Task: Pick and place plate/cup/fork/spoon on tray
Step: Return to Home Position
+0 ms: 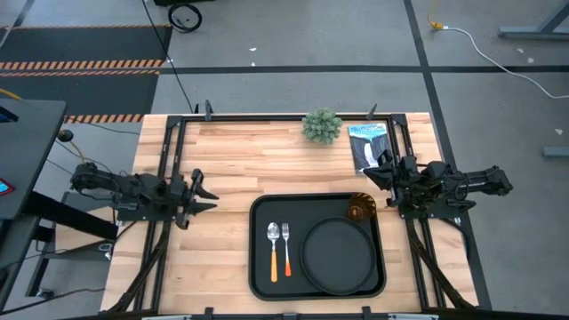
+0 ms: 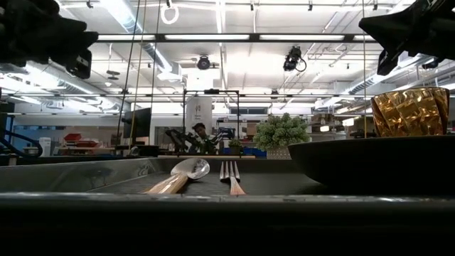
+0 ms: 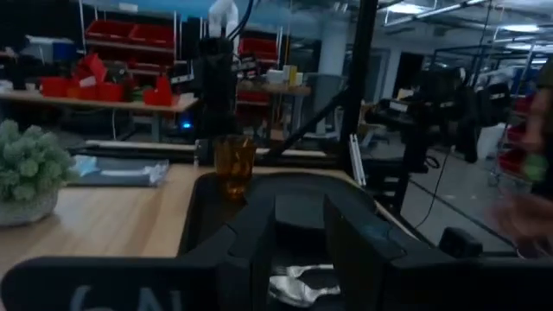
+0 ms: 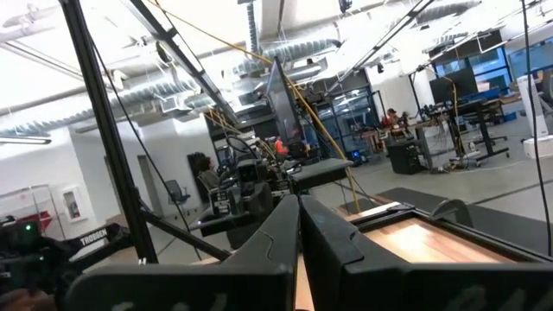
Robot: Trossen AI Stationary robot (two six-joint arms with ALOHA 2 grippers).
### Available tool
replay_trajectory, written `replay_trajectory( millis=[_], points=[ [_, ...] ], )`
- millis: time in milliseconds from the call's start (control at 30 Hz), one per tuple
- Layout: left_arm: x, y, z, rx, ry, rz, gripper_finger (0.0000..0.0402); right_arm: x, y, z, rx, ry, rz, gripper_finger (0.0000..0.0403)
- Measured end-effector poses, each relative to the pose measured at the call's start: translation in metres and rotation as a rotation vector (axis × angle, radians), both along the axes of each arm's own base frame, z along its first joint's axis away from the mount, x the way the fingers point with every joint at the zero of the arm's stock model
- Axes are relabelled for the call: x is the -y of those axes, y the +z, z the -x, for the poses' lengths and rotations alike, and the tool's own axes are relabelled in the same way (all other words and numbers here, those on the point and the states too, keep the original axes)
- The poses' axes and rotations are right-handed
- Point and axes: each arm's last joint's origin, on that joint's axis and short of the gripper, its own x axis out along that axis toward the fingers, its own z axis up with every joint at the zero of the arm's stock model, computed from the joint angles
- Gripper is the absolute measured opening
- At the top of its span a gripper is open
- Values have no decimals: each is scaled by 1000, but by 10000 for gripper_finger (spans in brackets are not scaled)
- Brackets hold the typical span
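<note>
Apparently nothing is being carried: round black plate (image 1: 338, 256), amber cup (image 1: 360, 209), orange-handled fork (image 1: 287, 250) and spoon (image 1: 273, 251) are lying on the large black rectangular tray (image 1: 261, 280); the left gripper (image 1: 203, 195) is being held released beside it, the right gripper (image 1: 377, 169) clenched empty; only withdrawal is being called for.

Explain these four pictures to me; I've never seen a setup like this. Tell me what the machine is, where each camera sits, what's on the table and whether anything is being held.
This is a robot with two dark arms at a wooden table. One picture looks straight down from above, one looks level across the tabletop, and one comes from each arm's wrist. The left claw is open beside the tray; the right claw is shut near the far corner. Neither holds anything. On the black tray lie the fork, the spoon, the round plate and the amber cup. A small plant and a dark packet sit at the table's far edge.
</note>
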Motion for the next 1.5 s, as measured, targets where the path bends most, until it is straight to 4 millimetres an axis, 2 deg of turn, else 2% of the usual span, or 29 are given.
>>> replay_trajectory(
  millis=[300,500,700,1500],
  points=[
    [2,13,3,129,-95,33,109,0,0,0,1,0,0,22],
    [2,12,2,116,-108,76,109,0,0,0,1,0,0,22],
    [2,10,2,71,-132,216,109,0,0,0,1,0,0,22],
    [2,10,2,70,-131,218,110,0,0,0,0,0,0,23]
  ],
)
